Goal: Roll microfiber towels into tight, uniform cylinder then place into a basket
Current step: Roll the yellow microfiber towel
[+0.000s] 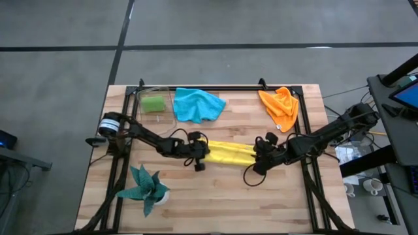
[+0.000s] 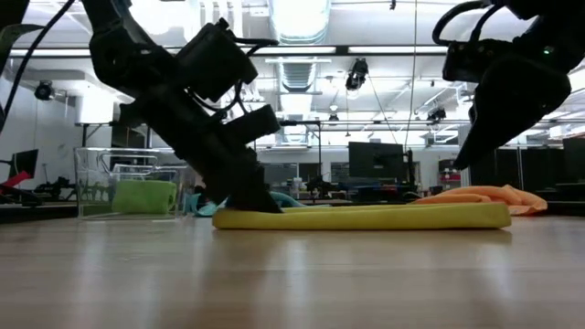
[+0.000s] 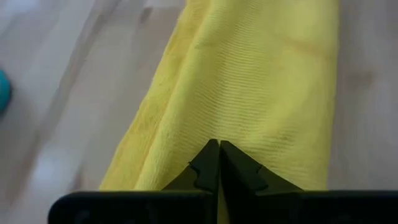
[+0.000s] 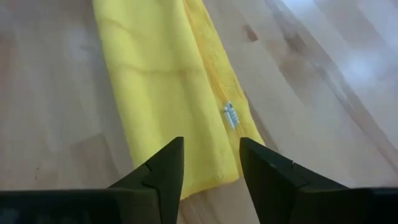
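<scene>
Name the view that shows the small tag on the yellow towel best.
The right wrist view: the tag lies plainly on the yellow towel, ahead of the open right gripper. The high, low and left wrist views show the towel but no tag.

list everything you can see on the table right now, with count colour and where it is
yellow towel: 1, yellow, folded into a long strip at the table's centre, between the two grippers
blue towel: 1, bright blue, crumpled at the far edge, beside the basket
orange towel: 1, orange, crumpled at the far right corner
green towel: 1, lime green, rolled, inside the basket
basket: 1, clear, far left of the table
plant: 1, dark teal leaves in a white pot, near left edge
frame: 1, black metal, around the work area
table: 1, light wood
left gripper: shut on the strip's left end
right gripper: open, raised over the strip's right end
</scene>
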Controlling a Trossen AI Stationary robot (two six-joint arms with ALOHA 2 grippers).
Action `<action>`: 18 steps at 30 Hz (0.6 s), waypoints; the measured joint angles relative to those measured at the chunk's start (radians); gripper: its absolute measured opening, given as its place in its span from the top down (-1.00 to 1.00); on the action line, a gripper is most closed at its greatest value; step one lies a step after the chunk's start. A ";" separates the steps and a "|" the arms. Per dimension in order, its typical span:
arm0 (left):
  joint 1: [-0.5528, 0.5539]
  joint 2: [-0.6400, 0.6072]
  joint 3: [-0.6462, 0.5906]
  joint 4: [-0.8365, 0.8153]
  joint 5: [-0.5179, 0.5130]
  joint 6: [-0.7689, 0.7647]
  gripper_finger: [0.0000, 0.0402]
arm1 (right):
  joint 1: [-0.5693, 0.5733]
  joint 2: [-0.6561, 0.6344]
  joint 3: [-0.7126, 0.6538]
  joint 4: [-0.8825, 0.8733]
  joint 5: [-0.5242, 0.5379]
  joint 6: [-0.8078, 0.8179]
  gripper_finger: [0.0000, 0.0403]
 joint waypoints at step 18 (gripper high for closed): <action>-0.085 0.079 0.009 0.173 -0.081 -0.411 1.00 | -0.160 -0.002 -0.024 -0.182 -0.134 0.370 -0.28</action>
